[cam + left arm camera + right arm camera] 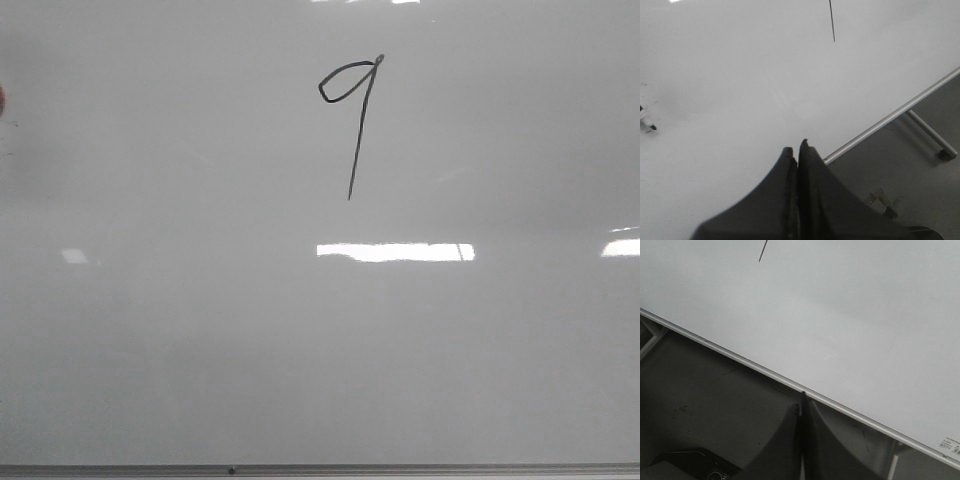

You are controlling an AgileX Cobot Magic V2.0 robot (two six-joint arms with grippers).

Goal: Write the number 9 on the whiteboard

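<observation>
number 9 [352, 118]: sitting high on the whiteboard [200, 350], looking finished
left gripper [797, 148]: clenched, holding nothing
right gripper [803, 402]: clenched, empty, hanging off the whiteboard's frame
tip: I'd be keeping both clear, no smudging

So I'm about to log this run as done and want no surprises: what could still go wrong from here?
1. The number 9 looks complete, but its ink may be wet; the left gripper, fingers shut, hangs over the whiteboard and could smear the stem if it sweeps that way.
2. A marker lies on the board; an arm move could knock it.
3. The right gripper sits beside the frame edge and might clip it.
</observation>
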